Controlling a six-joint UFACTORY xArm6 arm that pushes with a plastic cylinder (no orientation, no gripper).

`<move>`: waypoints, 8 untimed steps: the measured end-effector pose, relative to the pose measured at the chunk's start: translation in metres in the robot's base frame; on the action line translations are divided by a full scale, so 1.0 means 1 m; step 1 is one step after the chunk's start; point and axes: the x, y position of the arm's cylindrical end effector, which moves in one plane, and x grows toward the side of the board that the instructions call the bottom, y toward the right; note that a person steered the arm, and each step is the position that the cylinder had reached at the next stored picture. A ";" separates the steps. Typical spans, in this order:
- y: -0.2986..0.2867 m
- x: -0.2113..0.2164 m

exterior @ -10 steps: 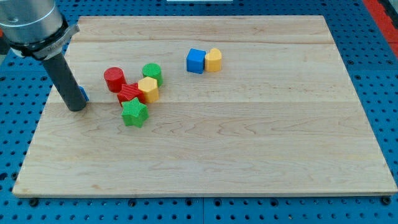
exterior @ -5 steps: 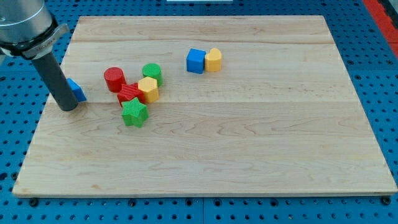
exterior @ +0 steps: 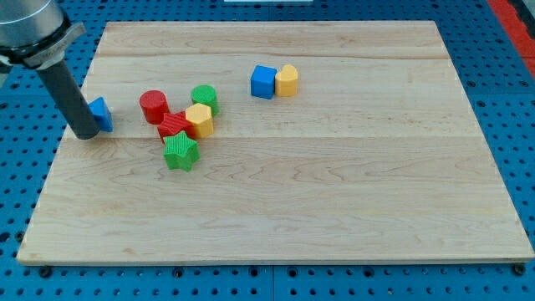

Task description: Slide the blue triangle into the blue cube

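Note:
The blue triangle (exterior: 101, 114) lies near the board's left edge, partly hidden by my rod. My tip (exterior: 86, 134) rests on the board just left of and slightly below it, touching or almost touching it. The blue cube (exterior: 263, 82) sits far to the right, toward the view's top, with a yellow block (exterior: 287, 80) pressed against its right side.
A cluster lies between triangle and cube: a red cylinder (exterior: 154, 107), a green cylinder (exterior: 204, 99), a yellow hexagonal block (exterior: 199, 119), a red star-like block (exterior: 175, 126) and a green star (exterior: 180, 151). The wooden board (exterior: 334, 184) ends close to my tip's left.
My rod has moved left and a little toward the view's top, uncovering more of the blue triangle. The triangle has shifted slightly up-left. The other blocks have not moved.

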 end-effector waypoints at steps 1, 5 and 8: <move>0.000 -0.021; -0.004 -0.079; -0.015 -0.100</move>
